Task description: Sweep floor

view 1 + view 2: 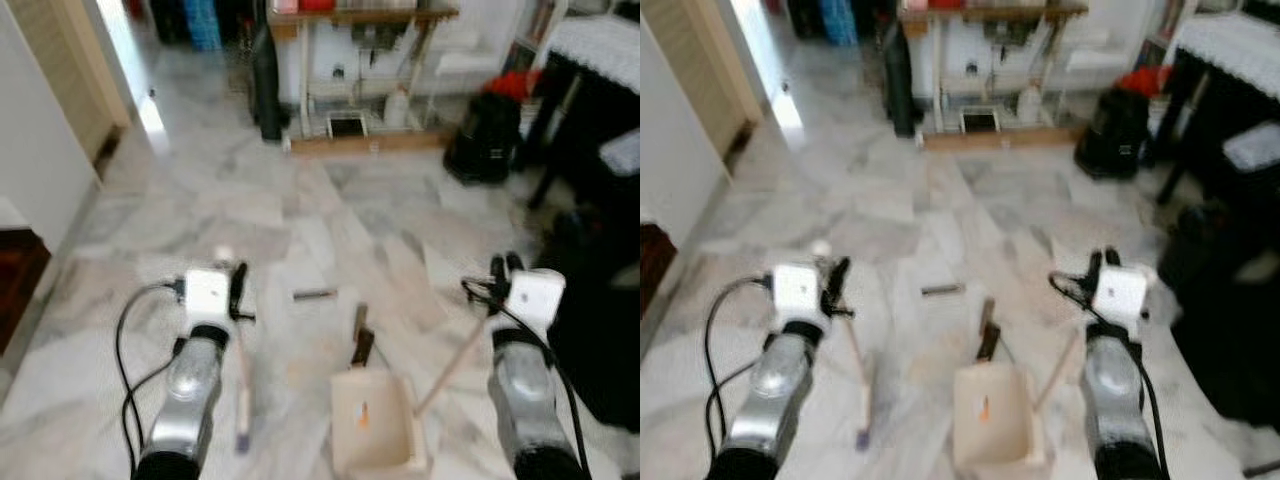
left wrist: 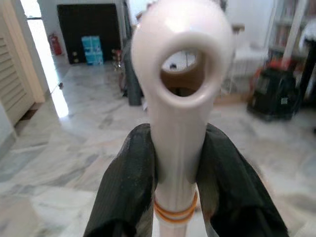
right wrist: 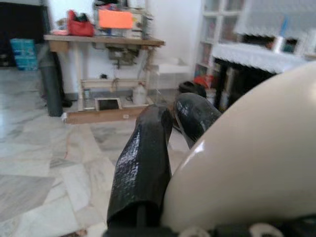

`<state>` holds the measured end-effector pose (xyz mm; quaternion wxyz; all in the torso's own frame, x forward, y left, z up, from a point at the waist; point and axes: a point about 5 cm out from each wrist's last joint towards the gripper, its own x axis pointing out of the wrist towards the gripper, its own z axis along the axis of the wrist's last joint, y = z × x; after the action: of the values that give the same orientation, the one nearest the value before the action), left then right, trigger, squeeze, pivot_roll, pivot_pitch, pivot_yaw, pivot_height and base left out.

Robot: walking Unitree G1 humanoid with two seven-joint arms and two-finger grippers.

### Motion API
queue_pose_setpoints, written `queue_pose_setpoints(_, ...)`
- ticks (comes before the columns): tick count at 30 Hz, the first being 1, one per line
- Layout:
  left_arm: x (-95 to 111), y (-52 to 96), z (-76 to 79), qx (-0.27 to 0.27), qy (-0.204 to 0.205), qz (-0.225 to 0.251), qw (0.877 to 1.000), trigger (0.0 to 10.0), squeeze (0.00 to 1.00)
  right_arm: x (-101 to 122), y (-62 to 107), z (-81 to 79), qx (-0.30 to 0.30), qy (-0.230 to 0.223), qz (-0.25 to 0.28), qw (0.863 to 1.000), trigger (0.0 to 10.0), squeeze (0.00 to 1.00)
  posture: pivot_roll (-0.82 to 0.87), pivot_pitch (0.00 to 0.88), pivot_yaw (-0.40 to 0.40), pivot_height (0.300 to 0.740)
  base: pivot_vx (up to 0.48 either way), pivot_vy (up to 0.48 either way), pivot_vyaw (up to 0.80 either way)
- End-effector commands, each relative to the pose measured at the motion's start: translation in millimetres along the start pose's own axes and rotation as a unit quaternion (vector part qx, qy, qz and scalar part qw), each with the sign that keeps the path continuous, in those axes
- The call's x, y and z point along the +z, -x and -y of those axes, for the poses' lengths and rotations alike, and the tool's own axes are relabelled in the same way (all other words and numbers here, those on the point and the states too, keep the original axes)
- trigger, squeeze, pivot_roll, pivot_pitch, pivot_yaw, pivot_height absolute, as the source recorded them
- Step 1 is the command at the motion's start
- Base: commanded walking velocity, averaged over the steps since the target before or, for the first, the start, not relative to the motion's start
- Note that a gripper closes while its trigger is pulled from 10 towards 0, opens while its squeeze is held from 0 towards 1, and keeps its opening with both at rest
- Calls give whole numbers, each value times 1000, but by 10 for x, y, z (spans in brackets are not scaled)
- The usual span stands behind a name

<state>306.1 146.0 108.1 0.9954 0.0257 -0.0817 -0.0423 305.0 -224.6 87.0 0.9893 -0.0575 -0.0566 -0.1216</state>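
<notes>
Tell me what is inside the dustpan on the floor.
The dustpan looks empty, with one small orange label stuck on it; the rest of its tray looks bare. Blur hides any fine dust, and the far inner corner behind its wall cannot be seen.

Floor (image 1: pixel 890 220): pale marble tiles, somewhat blurred.
Left tool (image 1: pixel 837 285): raised at lower left, closed around a thin broom handle (image 1: pixel 855 350) that slants down to the floor.
Right tool (image 1: pixel 1093 272): raised at lower right, with the dustpan handle (image 1: pixel 1060 365) slanting down from it; how the fingers stand is unclear.
Dustpan (image 1: pixel 992 418): cream, resting on the floor between the two arms.
Small dark object (image 1: pixel 943 290): on the floor ahead of the dustpan.
Bench (image 1: pixel 985 20): wooden, against the far wall.
</notes>
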Motion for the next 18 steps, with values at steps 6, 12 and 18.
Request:
queue_pose_setpoints(6,69,-16,-97,12,-10,17,1000,10000,0,132,-66,-74,8,-14,31,999,10000,0,22,0,-34,740,291,0,0)
queue_pose_setpoints(12,75,-19,-98,11,-9,17,1000,10000,0,128,-66,-55,4,-15,30,999,10000,0,24,0,-35,740,292,0,0)
queue_pose_setpoints(18,84,-29,-120,16,-12,16,1000,10000,0,106,-50,-44,-4,-20,25,999,10000,0,23,0,-28,740,292,0,0)
